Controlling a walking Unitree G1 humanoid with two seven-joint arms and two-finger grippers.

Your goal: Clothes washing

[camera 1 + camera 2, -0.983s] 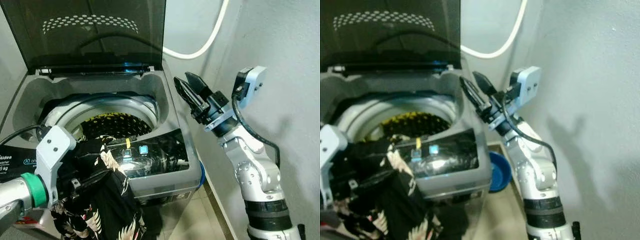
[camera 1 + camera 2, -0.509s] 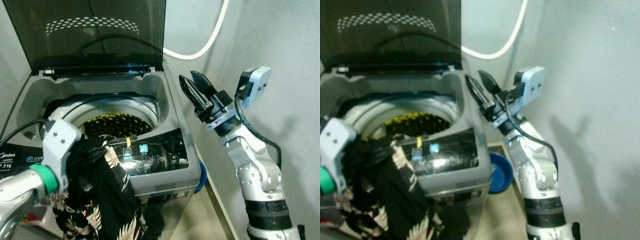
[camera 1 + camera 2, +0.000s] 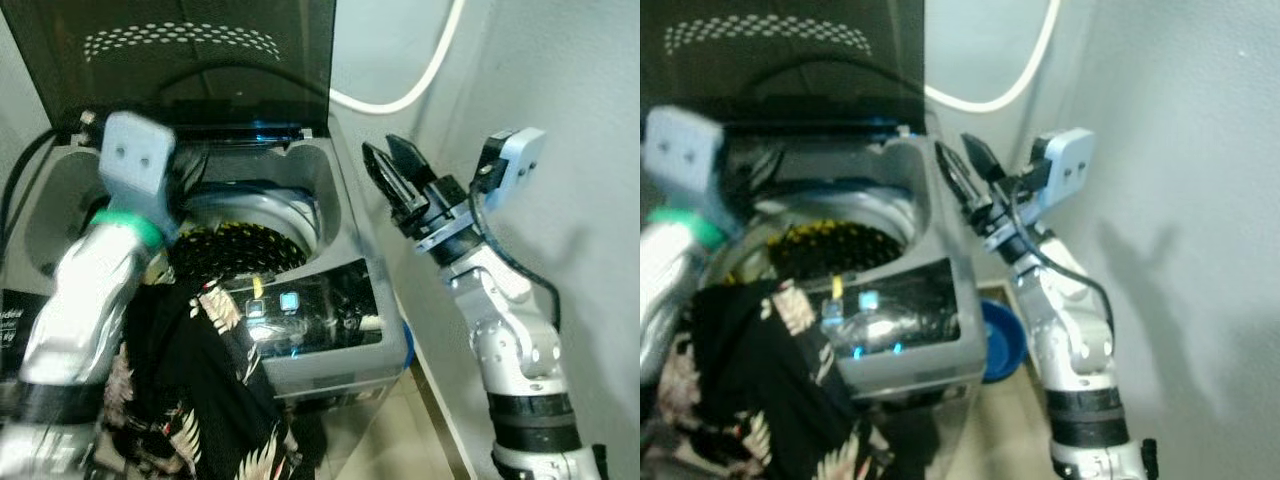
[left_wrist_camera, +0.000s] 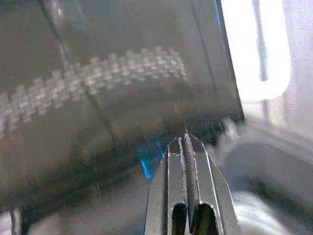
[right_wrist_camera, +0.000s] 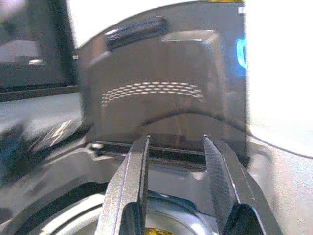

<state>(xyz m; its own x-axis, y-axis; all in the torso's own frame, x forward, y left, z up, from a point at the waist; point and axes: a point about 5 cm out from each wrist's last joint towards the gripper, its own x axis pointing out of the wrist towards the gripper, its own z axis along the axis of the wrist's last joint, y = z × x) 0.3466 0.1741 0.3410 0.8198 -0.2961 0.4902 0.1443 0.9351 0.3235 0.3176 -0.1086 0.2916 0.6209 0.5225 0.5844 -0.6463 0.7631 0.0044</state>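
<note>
- We are counting one washing machine [image 3: 340, 330], standing with its one dark lid [image 3: 180, 70] raised.
- We are seeing one black floral garment [image 3: 200, 390] hanging over the machine's front edge.
- We are counting one white hose [image 3: 420, 75] running along the wall.
- We are spotting one blue basin [image 3: 1002, 340] sitting on the floor.
- We are counting two silver arms.

black floral-print garment [image 3: 200, 380], grey washing machine [image 3: 340, 330], dark tinted lid [image 3: 190, 60]

glossy tinted plastic lid [image 3: 190, 70]
</note>
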